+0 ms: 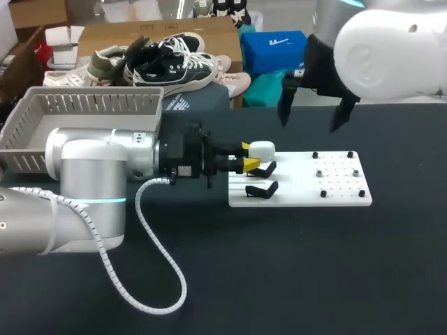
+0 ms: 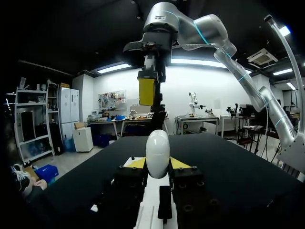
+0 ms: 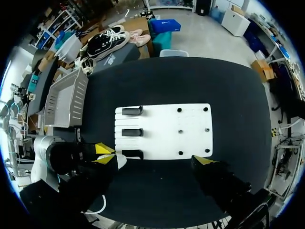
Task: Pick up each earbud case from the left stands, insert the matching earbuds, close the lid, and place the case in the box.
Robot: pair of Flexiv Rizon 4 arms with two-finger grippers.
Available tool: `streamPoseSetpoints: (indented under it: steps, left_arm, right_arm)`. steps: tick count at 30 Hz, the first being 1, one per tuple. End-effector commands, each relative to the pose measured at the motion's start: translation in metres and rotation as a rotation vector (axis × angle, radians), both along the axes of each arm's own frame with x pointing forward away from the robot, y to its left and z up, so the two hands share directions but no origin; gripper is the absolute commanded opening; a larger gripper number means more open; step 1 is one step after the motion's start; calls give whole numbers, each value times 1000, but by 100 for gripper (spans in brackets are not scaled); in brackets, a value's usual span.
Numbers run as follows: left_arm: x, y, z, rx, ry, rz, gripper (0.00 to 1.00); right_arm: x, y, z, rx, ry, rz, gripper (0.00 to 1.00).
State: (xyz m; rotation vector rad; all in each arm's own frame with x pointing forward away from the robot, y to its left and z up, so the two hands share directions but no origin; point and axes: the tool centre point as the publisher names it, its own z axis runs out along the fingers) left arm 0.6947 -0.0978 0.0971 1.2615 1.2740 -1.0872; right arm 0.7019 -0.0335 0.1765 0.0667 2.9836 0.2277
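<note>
**Two grippers, only one of them busy**

So the left gripper (image 1: 246,155) is lying flat over the table (image 1: 293,265), pointing right. Its yellow tips are pinching the white earbud case (image 2: 157,152), one tip on each side. They're only as far apart as the case is wide. The case is at the left end of the white board (image 1: 307,190), in the air, off the three black stands, with its lid down as far as I can tell. The stands (image 1: 262,188) sit on the same edge.

The right gripper (image 1: 313,115) hangs above the far side of the board with its fingers spread wide, holding nothing and touching nothing.

The grey slatted box (image 1: 42,103) is at the far left of the table, well apart from the board. All I can see in it is grey floor and walls, since the left arm covers its near part.
</note>
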Motion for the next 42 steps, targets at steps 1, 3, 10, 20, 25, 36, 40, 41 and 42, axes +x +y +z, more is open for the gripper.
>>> streamPoseSetpoints:
  steps: [1, 3, 10, 20, 25, 36, 40, 41, 42]
  left_arm:
    - [-18, 35, 18, 19, -12, 90, 0]
    - [-18, 53, 24, 37, -19, 141, 0]
    - [-12, 126, 36, 149, -1, 397, 0]
    - [18, 209, 36, 336, 68, 730, 0]
    - [42, 237, 33, 427, 87, 814, 0]
    - [98, 271, 20, 569, 175, 919, 0]
    - [115, 283, 6, 635, 225, 949, 0]
    - [117, 285, 3, 646, 239, 961, 0]
    - [118, 286, 2, 636, 249, 966, 0]
  right_arm:
    - [-22, -25, 5, 75, -189, -43, 100]
    - [-24, -26, 6, 92, -198, -39, 100]
    - [-24, -26, 6, 92, -198, -39, 100]
    - [-24, -26, 6, 92, -198, -39, 100]
    - [-24, -26, 6, 92, -198, -39, 100]
    - [-24, -26, 6, 92, -198, -39, 100]
    - [-24, -26, 6, 92, -198, -39, 100]
    - [-24, -26, 6, 92, -198, -39, 100]
    - [-24, -26, 6, 92, -198, -39, 100]
